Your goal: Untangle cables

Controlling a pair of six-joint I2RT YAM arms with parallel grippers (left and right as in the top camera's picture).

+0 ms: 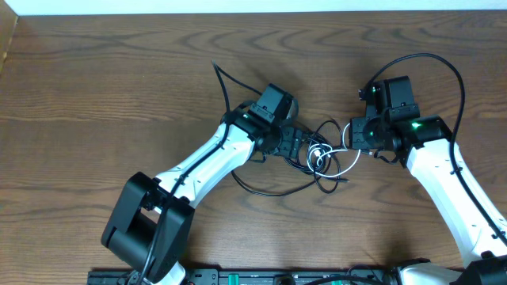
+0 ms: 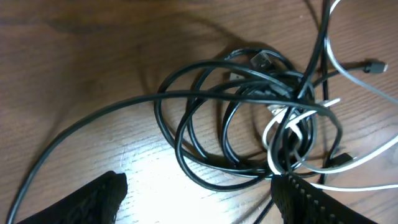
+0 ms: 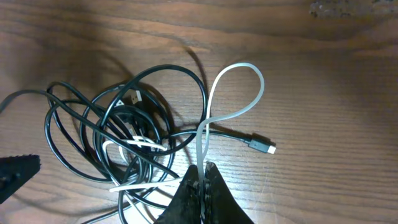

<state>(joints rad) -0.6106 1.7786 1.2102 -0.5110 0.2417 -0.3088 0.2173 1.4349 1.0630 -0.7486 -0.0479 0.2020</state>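
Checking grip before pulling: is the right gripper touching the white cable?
Touching. Right wrist view: the right gripper pinches the white cable, which loops out from its fingertips.

The wooden table [image 1: 119,95] is carrying a black cable [image 3: 261,146] and a white cable [image 3: 239,65], which are lying tangled together in loops near its middle.

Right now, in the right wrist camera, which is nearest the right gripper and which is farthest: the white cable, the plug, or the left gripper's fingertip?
1. White cable: pinched in the right gripper, bottom centre.
2. Plug: lying off to the right.
3. Left gripper's fingertip: way over at the left edge.
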